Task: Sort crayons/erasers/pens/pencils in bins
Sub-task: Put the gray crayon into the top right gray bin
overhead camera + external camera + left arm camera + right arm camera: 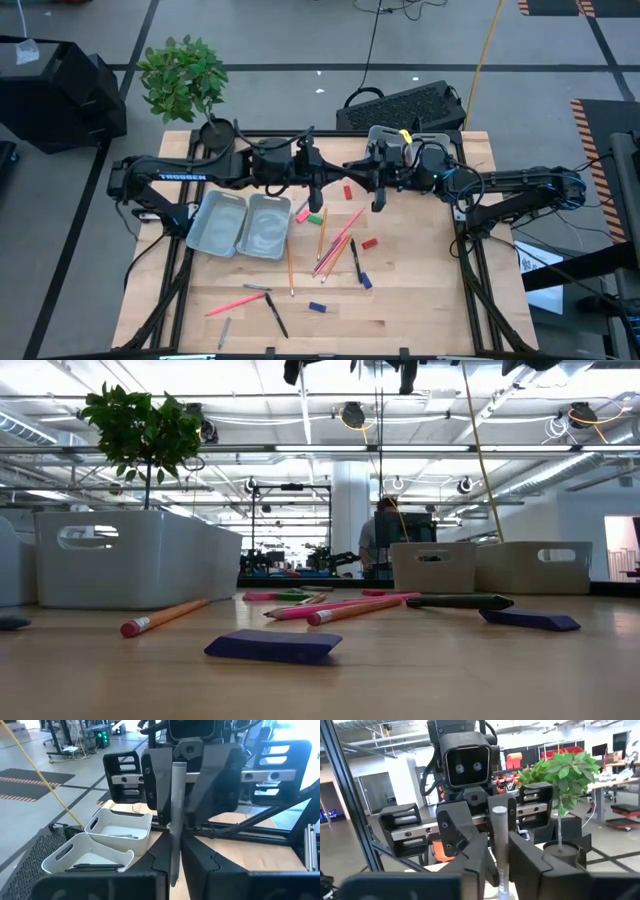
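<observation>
Grey and stick-shaped, a pen (176, 820) stands upright between the two arms above the far middle of the wooden surface (420, 290). The left claw (172, 865) is closed on the pen's lower part, and the right claw (501, 865), facing it from the right, is closed on the same pen. Two bins (242, 224) sit side by side on the left of the surface, just near of the left arm; another pair of bins (415, 140) stands at the far edge behind the right arm. Pencils (333, 250) in orange and pink lie crossed in the middle. Red, green and blue erasers (317, 307) and black pens (275, 315) lie scattered towards the near side. A potted plant (185, 80) stands at the far left corner.
</observation>
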Robot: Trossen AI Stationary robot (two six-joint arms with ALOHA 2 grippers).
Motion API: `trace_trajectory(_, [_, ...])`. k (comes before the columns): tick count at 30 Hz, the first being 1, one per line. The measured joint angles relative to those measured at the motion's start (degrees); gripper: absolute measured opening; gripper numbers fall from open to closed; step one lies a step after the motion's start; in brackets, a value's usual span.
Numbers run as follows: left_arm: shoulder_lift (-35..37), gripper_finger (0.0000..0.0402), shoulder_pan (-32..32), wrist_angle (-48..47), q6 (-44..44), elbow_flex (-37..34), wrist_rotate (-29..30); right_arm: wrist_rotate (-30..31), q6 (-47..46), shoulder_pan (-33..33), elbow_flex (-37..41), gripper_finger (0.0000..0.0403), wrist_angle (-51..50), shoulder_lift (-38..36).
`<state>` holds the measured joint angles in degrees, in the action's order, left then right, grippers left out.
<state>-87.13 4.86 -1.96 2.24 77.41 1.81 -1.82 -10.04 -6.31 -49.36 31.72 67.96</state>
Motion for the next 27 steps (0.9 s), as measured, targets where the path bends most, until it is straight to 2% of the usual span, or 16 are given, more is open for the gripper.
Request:
trace_trajectory(4, [0.0,0.0035,-0.03,0.27,1.08,0.0,-0.01,0.06,0.91,-0.01,0.02,0.0018,0.11,-0.02])
trace_trajectory(10, [0.0,0.0044,0.15,0.31,4.52,0.0,-0.11,0.32,1.05,0.0,0.02,0.0022,0.08,-0.04])
trace_trajectory(13, [0.17,0.0074,0.24,-0.15,5.13,0.0,-0.38,0.26,0.85,0.0,0.02,0.0019,-0.32,-0.04])
trace_trajectory(17, [2.5,0.0135,0.82,-4.51,5.54,0.06,0.74,1.96,0.73,0.04,-0.28,0.0019,-3.13,-1.0])
trace_trajectory(21, [6.57,0.0191,3.1,-13.74,5.39,0.04,1.43,5.3,3.32,-0.94,-4.72,0.0019,-14.41,-2.51])
trace_trajectory(27, [14.35,0.0239,9.04,-28.26,5.21,0.04,1.44,9.77,4.52,-7.5,-15.34,0.0019,-42.55,-2.82])
